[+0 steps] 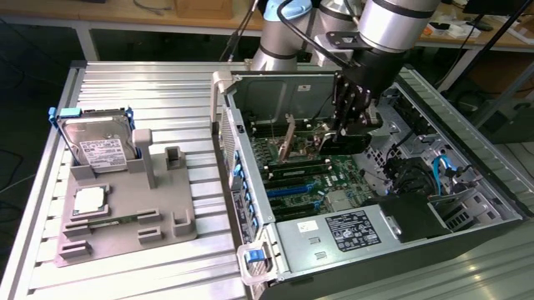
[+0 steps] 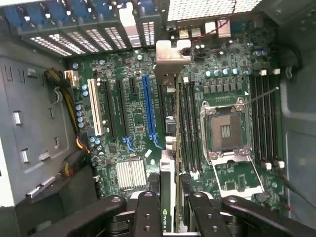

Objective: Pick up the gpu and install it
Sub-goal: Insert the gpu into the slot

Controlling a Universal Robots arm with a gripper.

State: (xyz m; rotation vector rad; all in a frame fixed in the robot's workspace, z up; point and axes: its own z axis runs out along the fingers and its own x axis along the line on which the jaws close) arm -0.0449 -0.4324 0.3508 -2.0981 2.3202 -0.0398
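the hand [image 1: 349, 128] [image 2: 170, 211] is down inside the open computer case [image 1: 417, 250], its black fingers [image 2: 148, 215] clenched on the gpu [image 1: 342, 144] [image 2: 166, 185]. the card stands on edge over the motherboard [image 2: 128, 123], just beside the long blue slot [image 2: 148, 108], with its silver bracket [image 2: 170, 54] toward the case's rear wall; i can't tell whether its lower edge touches a slot. out on the slatted desk [image 1: 150, 87], to the exterior view's left of the case, a grey holder [image 1: 125, 209] carries 1 hard drive [image 1: 99, 147] standing up and a square cpu chip [image 1: 89, 200] lying flat.
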